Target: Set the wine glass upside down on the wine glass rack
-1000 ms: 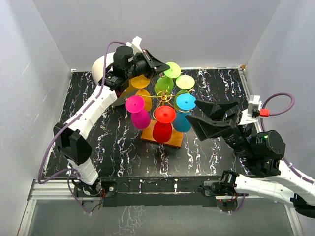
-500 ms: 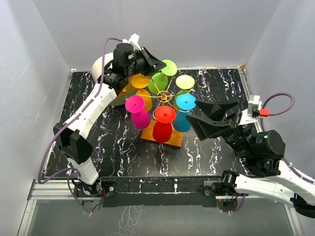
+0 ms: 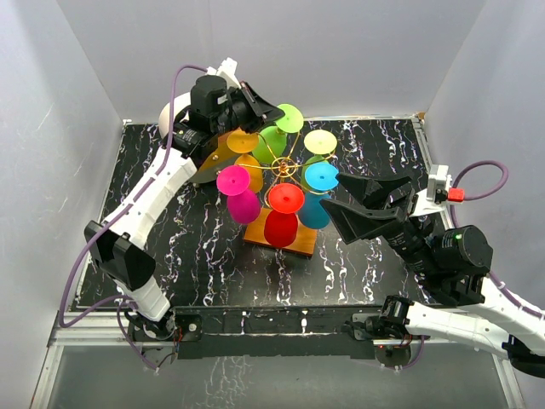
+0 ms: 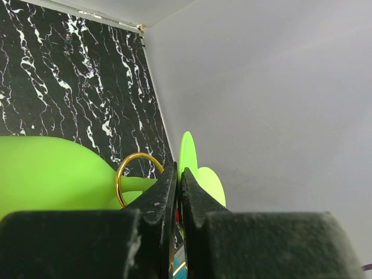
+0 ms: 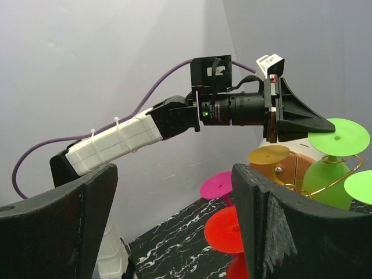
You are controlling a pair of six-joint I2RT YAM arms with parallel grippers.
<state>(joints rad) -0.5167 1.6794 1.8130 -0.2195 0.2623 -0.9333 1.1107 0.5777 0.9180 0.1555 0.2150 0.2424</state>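
Observation:
The gold wire wine glass rack (image 3: 285, 167) stands on its orange base (image 3: 300, 244) mid-table and carries several coloured glasses upside down. My left gripper (image 3: 271, 114) is shut on the rim of the foot of a green wine glass (image 3: 274, 141) at the rack's far side. In the left wrist view the fingertips (image 4: 168, 180) pinch the green foot (image 4: 187, 154), and a gold ring (image 4: 120, 172) circles the stem beside the green bowl (image 4: 46, 174). My right gripper (image 3: 362, 204) is open and empty, to the right of the rack; its jaws stand wide apart in the right wrist view (image 5: 174, 226).
Pink (image 3: 232, 181), red (image 3: 286, 198), blue (image 3: 322, 176), pale yellow (image 3: 320, 141) and orange (image 3: 242, 141) glasses hang on the rack. A cream drum-shaped box (image 3: 173, 117) sits at the far left behind the left arm. Grey walls enclose the black marbled table (image 3: 196, 264).
My left gripper has shifted a little left and toward the back wall with the green glass's foot in it; the green bowl followed. The right arm has not moved.

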